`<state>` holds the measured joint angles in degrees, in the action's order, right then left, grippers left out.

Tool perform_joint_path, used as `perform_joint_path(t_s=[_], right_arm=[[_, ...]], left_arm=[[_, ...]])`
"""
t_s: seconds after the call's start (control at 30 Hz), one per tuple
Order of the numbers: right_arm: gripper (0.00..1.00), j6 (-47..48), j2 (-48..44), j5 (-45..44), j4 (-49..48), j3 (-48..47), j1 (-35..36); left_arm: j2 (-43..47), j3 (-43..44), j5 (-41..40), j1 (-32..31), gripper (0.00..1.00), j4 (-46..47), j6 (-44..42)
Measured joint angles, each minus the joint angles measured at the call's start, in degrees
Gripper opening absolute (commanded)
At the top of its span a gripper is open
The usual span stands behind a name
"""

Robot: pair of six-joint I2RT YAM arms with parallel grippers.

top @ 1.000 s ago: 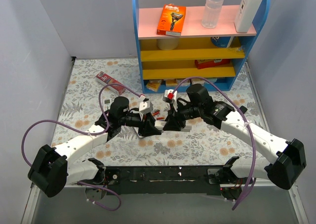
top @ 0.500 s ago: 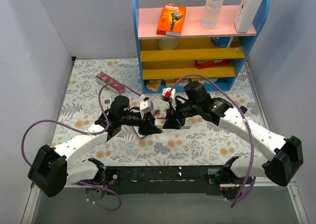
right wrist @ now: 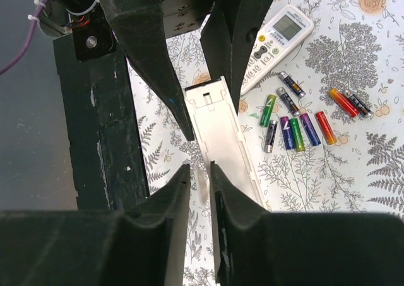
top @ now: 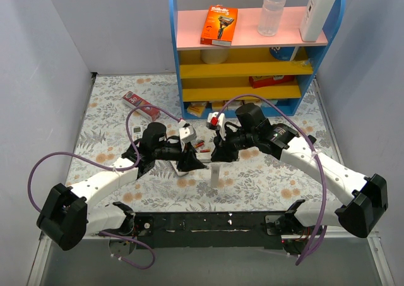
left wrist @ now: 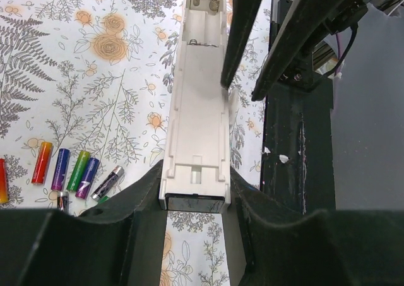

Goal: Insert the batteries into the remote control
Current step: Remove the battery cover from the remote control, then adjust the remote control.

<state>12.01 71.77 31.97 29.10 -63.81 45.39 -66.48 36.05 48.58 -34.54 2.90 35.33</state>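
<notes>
**Top view.** The left gripper (top: 190,163) and the right gripper (top: 219,154) are seen tip to tip at mid-frame, over the flowered cloth (top: 107,109). A few of the batteries (top: 199,146) are seen on the cloth just above the two grippers. A narrow white strip (top: 214,176) is noted directly below the right gripper; what it is cannot be told. A blue and yellow shelf (top: 252,46) is placed at upper centre. An orange box (top: 219,24), a clear bottle (top: 273,8) and a white bottle (top: 317,11) are set on its top board. A red packet (top: 140,105) is seen at the upper left of the cloth.

**Left wrist view.**
- The remote (left wrist: 196,109) is pinched at its near end between the left fingers (left wrist: 136,210) at lower centre, and runs up the frame, back side up.
- Its battery bay is uncovered, and metal contacts are seen at the far end.
- The right fingers (left wrist: 243,27) are seen coming in from the upper right. The tip of the nearer one is seen against the remote's right edge.
- The batteries are laid in a loose row at lower left, on the cloth and apart from the remote.

**Right wrist view.**
- The right fingers, at bottom centre, are drawn nearly together, with only a thin slit left between them.
- The white strip is seen in that slit, just left of the remote. Whether it is pinched cannot be told.
- The remote's far end, at centre frame, is clamped by the left fingers.
- The batteries are scattered on the cloth to the right of the remote.
- A second remote (right wrist: 278,36) is laid screen up at upper right, just above them.
</notes>
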Motion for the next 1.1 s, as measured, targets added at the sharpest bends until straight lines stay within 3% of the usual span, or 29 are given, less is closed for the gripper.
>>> perform_joint_path(t_s=[0.3, 0.37, 0.43, 0.53, 0.8, 1.1], right_arm=[[0.28, -1.36, -0.35, -4.07, 0.22, 1.03, 0.02], [0.33, -2.91, -1.14, -6.82, -0.42, 2.47, 0.02], [0.46, -4.61, -2.78, -9.75, -1.64, 4.66, 0.0], [0.57, -7.13, -5.84, -13.86, -2.78, 7.8, 0.0], [0.73, -9.03, -8.41, -17.4, -3.72, 11.21, 0.0], [0.75, -0.63, -7.85, -13.84, -1.81, 9.22, 0.0]], left_arm=[[-2.4, 0.0, -2.21, 0.0, 0.0, 0.35, 0.5], [-3.58, 0.0, -3.74, 0.0, 0.0, 0.35, 0.87], [-4.37, 0.0, -5.57, 0.0, 0.0, 0.33, 1.51], [-4.5, 0.0, -8.87, 0.0, 0.0, 0.35, 2.36], [-2.71, 0.0, -11.85, 0.09, 0.0, -1.05, 1.95], [1.36, 0.0, -6.64, 0.09, 0.0, -6.88, -5.2]])
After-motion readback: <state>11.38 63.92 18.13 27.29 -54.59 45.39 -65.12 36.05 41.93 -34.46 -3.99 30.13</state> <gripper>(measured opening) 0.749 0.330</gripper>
